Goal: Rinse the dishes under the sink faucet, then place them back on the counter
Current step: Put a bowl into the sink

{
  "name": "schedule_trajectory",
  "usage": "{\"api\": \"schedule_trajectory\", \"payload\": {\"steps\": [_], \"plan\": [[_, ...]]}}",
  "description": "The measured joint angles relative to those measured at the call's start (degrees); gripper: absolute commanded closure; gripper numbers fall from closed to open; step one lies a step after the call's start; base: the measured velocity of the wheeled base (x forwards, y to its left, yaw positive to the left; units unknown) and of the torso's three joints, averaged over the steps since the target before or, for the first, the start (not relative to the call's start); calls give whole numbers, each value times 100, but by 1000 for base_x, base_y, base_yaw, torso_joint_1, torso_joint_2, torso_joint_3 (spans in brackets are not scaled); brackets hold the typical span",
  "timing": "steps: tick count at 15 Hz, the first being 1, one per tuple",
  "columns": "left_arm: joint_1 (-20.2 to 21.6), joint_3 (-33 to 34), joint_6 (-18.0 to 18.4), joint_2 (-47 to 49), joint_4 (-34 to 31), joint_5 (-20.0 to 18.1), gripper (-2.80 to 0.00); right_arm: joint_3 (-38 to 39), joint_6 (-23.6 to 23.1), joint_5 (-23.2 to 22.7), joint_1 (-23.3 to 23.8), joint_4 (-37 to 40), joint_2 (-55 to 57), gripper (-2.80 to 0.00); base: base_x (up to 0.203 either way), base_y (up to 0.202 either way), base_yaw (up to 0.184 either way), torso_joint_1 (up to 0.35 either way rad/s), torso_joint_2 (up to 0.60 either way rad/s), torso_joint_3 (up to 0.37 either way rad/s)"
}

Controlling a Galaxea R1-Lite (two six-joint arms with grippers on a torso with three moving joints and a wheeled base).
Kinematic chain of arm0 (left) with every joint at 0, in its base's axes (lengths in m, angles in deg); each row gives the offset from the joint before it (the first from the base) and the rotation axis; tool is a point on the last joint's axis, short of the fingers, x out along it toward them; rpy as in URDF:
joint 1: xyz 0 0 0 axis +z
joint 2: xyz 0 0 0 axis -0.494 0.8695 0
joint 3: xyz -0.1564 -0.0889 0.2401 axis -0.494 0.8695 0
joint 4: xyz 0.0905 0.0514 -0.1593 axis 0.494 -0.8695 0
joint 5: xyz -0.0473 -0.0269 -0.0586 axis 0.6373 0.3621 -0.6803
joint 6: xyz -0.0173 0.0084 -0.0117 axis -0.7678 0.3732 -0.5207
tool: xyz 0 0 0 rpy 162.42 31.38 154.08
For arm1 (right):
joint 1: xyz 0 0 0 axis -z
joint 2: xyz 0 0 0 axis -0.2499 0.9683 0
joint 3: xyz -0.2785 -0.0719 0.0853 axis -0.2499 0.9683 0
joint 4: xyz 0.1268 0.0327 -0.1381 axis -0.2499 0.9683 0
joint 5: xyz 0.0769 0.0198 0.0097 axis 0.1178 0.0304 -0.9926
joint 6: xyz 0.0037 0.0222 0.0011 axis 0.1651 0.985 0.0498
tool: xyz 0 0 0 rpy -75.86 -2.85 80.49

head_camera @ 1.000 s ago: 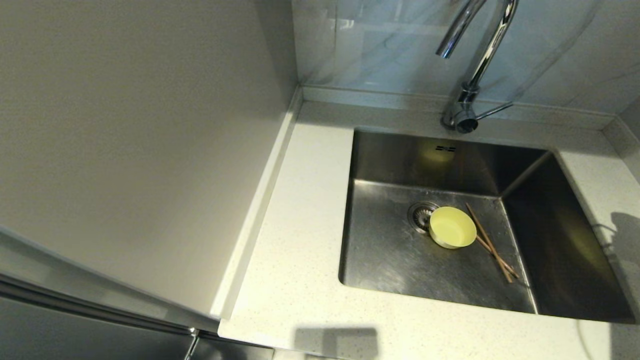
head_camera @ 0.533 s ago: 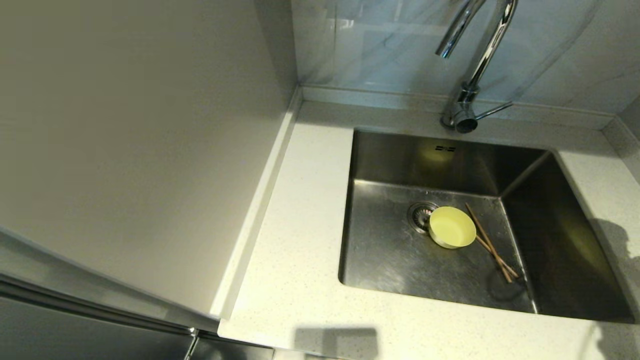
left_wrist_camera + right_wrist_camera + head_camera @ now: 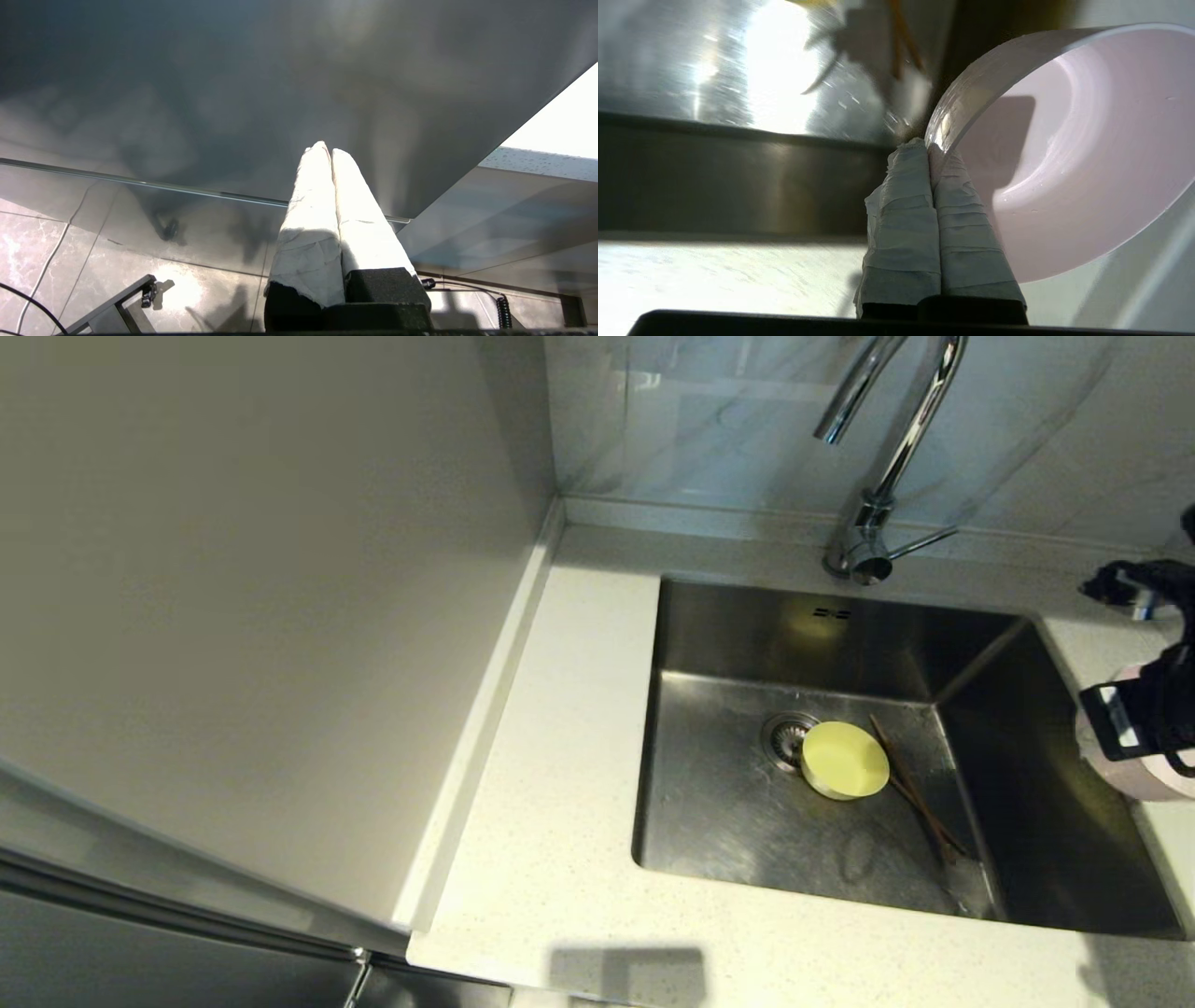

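Observation:
A pale-yellow bowl (image 3: 845, 761) sits on the floor of the sink (image 3: 728, 803), beside the round drain (image 3: 786, 737). The brown chopsticks (image 3: 920, 798) lie just right of it. At the right edge, above the sink's right rim, my right gripper (image 3: 1134, 723) is shut on the rim of a pale-pink bowl (image 3: 1144, 779). The right wrist view shows the taped fingers (image 3: 901, 186) pinching that rim, with the pink bowl (image 3: 1064, 163) tilted and its wet inside facing the camera. The faucet (image 3: 887, 457) stands behind the sink. My left gripper (image 3: 325, 148) is shut and empty, parked low in front of a dark cabinet face.
Off-white speckled counter (image 3: 560, 756) runs left of and in front of the sink, with a narrower strip on the right. A tall pale panel (image 3: 261, 616) walls off the left side. Grey marbled tile (image 3: 709, 420) rises behind the faucet, whose lever (image 3: 924, 539) points right.
My right arm has come into view from the right edge with the pink bowl; earlier only its shadow showed on the counter. The yellow bowl and chopsticks have not moved.

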Motion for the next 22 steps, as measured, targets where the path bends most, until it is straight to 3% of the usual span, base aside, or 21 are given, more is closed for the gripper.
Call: {"api": "schedule_trajectory", "payload": {"steps": [4,8,15,22], "plan": [[0,0,0,0,0,0,0,-844,135,6,-897,-19,828,0,0,0,0,0,0,0],[0,0,0,0,0,2,0,-1344,254,-13,-1429,-24,1565,0,0,0,0,0,0,0],[0,0,1,0,0,0,0,-1789,235,32,-1900,-936,2680,0,0,0,0,0,0,0],[0,0,0,0,-2,2,0,-2284,235,498,-2096,-2181,3674,0,0,0,0,0,0,0]]}}
